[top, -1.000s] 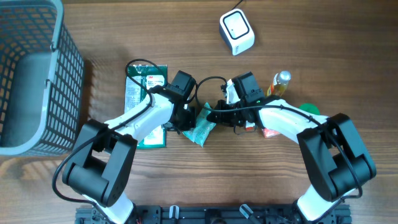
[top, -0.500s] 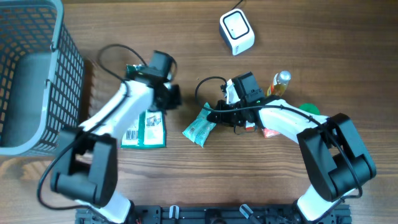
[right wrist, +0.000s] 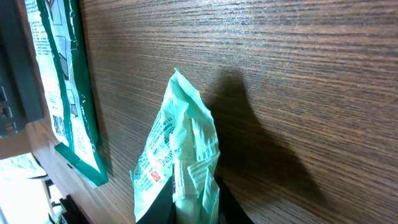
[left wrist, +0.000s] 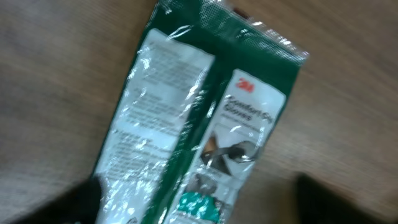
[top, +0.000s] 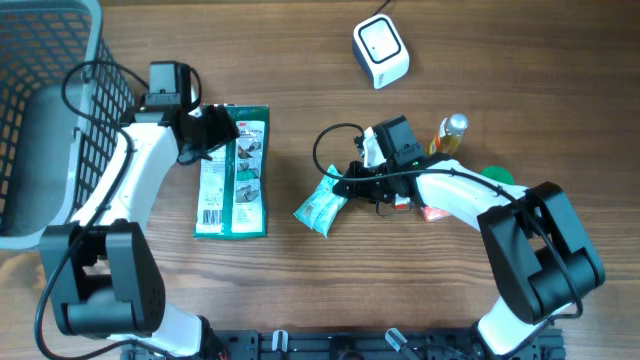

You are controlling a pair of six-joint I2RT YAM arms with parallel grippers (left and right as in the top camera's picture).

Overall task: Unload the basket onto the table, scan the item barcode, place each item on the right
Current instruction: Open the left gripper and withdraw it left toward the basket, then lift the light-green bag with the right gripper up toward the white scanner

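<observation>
A pale green pouch [top: 320, 205] hangs just over the table's middle, with my right gripper [top: 346, 186] shut on its right end. In the right wrist view the pouch [right wrist: 180, 155] stands pinched between the dark fingers of the right gripper [right wrist: 186, 208]. A flat green 3M package [top: 232, 170] lies on the wood to the left, with a barcode [top: 208, 214] on its near corner. My left gripper [top: 212, 130] hovers over that package's far end. In the left wrist view, the left gripper [left wrist: 199, 208] is open, its fingers wide apart on either side of the package [left wrist: 199, 124]. The white scanner [top: 381, 52] sits at the back.
A grey wire basket [top: 95, 150] fills the far left. Behind my right arm lie a small bottle [top: 452, 130], a green item [top: 497, 176] and a red-orange pack [top: 432, 211]. Black cables loop near both wrists.
My left arm has swung from beside the pouch to the far left, over the green package's top end, and its gripper has opened. The right gripper keeps the pouch in place.
</observation>
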